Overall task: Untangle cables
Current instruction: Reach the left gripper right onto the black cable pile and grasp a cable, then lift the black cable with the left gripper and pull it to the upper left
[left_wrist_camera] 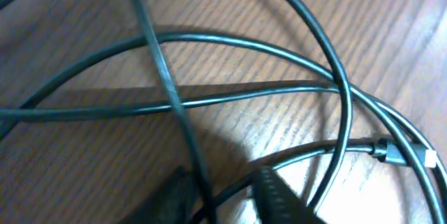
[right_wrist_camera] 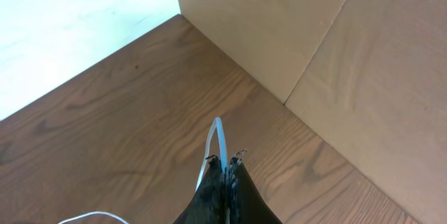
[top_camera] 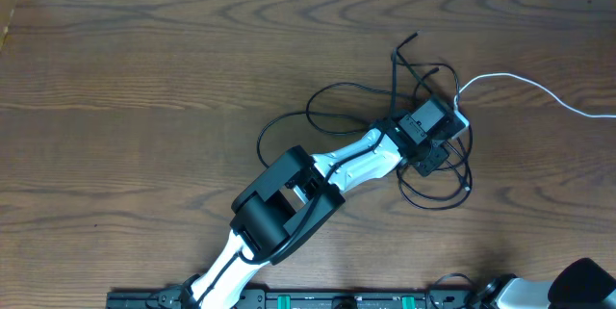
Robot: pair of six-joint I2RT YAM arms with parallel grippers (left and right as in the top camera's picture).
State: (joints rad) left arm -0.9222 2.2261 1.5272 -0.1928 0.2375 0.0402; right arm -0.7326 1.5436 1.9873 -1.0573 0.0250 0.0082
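Only in the right wrist view is the right hand (right_wrist_camera: pixel 225 162) seen pinched shut on the white cable (right_wrist_camera: pixel 217 122). The left hand (left_wrist_camera: pixel 227 189) is held narrowly parted astride the black cable (left_wrist_camera: pixel 171 98), tangled mid-right on the counter (top_camera: pixel 144 78).

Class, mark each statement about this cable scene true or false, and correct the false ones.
1. The black cable lies in crossing loops on the wooden table. True.
2. The right hand is open and empty. False: it is shut on the white cable.
3. The left hand is down at the black cable, with a strand between its fingers. True.
4. In the overhead view, the white cable runs off the left edge. False: it leaves at the right edge.
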